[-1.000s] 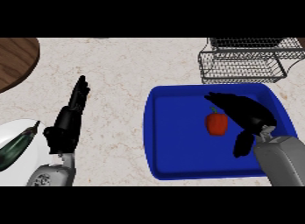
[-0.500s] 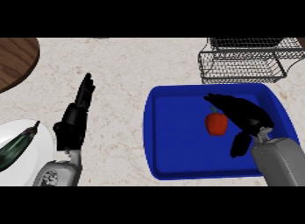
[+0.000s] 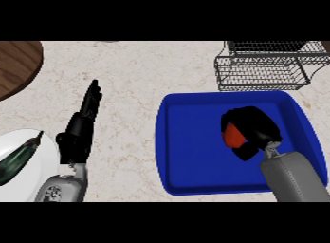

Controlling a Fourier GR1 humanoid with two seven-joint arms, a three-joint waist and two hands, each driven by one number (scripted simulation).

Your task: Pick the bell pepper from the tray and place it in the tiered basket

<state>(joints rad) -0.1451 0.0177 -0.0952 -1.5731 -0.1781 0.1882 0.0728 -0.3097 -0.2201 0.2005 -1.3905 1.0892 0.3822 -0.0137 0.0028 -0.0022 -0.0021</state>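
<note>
The red bell pepper [image 3: 233, 136] lies in the blue tray [image 3: 188, 142] at the right of the counter. My right hand [image 3: 255, 128] is curled round the pepper from the right and above, and hides its top and right edge. The black wire tiered basket [image 3: 262, 66] stands beyond the tray, at the back right. My left hand [image 3: 80, 126] is open with straight fingers pointing away, over the counter left of the tray.
A white plate [image 3: 28, 147] with a dark eggplant [image 3: 10, 161] sits at the lower left. A round wooden board [image 3: 7, 66] shows at the upper left. Pale stone counter lies between the tray and the plate.
My right hand's fingers have curled in round the pepper. The left hand has crept slightly forward.
</note>
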